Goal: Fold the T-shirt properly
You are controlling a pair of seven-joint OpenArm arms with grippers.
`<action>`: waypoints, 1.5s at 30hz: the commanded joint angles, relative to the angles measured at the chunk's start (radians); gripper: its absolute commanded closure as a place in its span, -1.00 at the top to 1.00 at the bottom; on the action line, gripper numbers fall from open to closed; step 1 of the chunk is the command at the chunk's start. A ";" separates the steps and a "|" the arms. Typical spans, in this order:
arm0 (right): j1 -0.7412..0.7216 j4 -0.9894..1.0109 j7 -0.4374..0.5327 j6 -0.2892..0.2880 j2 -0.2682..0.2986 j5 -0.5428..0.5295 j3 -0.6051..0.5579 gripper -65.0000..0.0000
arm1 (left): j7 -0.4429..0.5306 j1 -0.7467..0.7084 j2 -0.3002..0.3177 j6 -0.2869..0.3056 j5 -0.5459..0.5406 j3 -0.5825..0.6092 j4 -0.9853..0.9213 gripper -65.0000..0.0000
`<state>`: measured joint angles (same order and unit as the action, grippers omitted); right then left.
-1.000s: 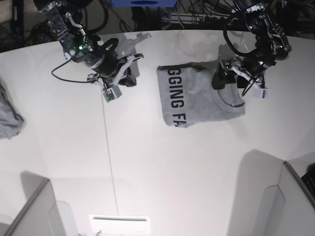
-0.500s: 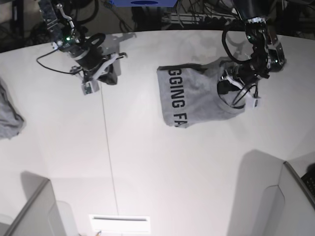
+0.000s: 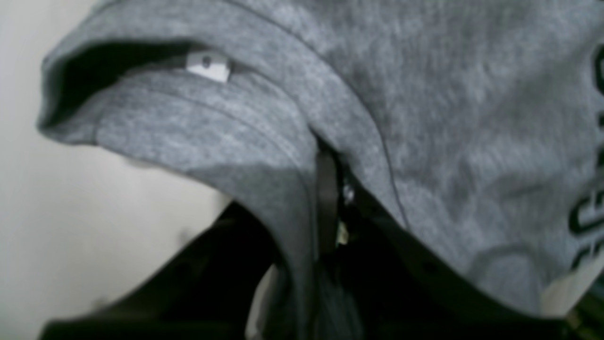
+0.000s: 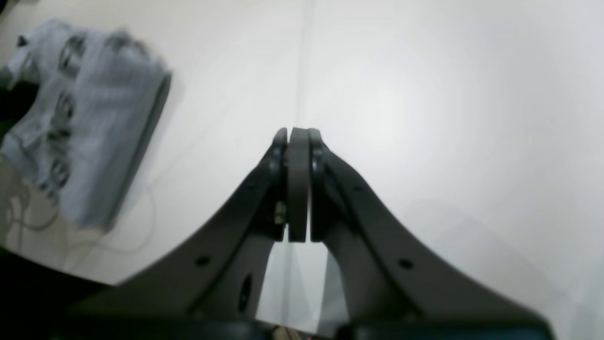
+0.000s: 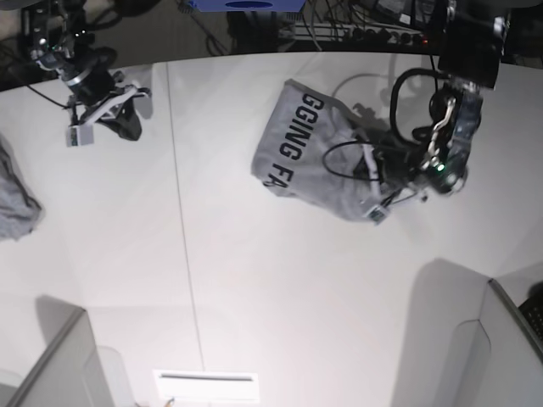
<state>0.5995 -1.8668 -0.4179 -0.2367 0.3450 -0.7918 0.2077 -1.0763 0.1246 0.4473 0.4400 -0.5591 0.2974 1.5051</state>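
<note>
Base view:
T-shirt (image 5: pixel 310 161): lying in a crumpled, partly folded heap on the white table (image 5: pixel 254 280), black letters "GGING FA" showing along the edge farthest from the left gripper.
Left gripper (image 5: pixel 383 188): pressing into the T-shirt's edge at the right of the picture; cloth is hiding the jaws here, so their state cannot be told from this view.
Right gripper (image 5: pixel 127 114): hanging over bare table at the far left, well apart from the T-shirt; no cloth is touching it.
Grey cloth lump (image 5: pixel 15 199): sitting at the left edge of the table, well apart from both grippers.

Left wrist view:
T-shirt (image 3: pixel 424 108): filling nearly the whole picture, draping over and ahead of the jaws; the ribbed collar with a small white label (image 3: pixel 208 65) is lying beyond the fingertips.
Left gripper (image 3: pixel 330 212): jaws are clamping together on a fold of the T-shirt, with grey cloth running down between the dark fingers (image 3: pixel 326 198).
Lettering: showing blurred at the right edge.

Right wrist view:
Right gripper (image 4: pixel 297 184): jaws are pressing flat together, holding nothing.
Table (image 4: pixel 424 94): lying bare beyond the fingertips.
T-shirt (image 4: pixel 85 127): lying blurred, far off to the left of the jaws, apart from them.
</note>
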 commanded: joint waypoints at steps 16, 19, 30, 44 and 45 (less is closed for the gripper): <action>0.142 -0.014 0.021 -0.016 -0.174 -0.015 0.197 -1.00 | 0.097 0.553 -0.037 0.000 0.023 0.885 -0.008 -1.00; 0.165 -0.014 0.021 -0.017 -0.217 -0.011 0.229 -1.00 | 0.141 0.564 -0.084 0.001 0.133 0.935 -0.008 -1.00; 0.190 -0.014 0.021 -0.017 -0.237 -0.011 0.236 -1.00 | 0.141 0.479 -0.226 0.245 0.521 0.883 -0.113 -1.00; 0.153 -0.014 0.020 -0.017 -0.237 -0.011 0.233 -1.00 | 0.095 0.444 -0.232 0.258 0.584 0.785 -0.111 -1.00; 0.152 -0.014 0.020 -0.017 -0.237 -0.011 0.233 -1.00 | 0.092 0.447 -0.233 0.258 0.584 0.788 -0.111 -1.00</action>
<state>0.7456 -1.8648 -0.4187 -0.2443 0.1005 -0.7933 0.4385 -0.9630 0.5488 0.2165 0.6899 0.0113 1.0882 1.3872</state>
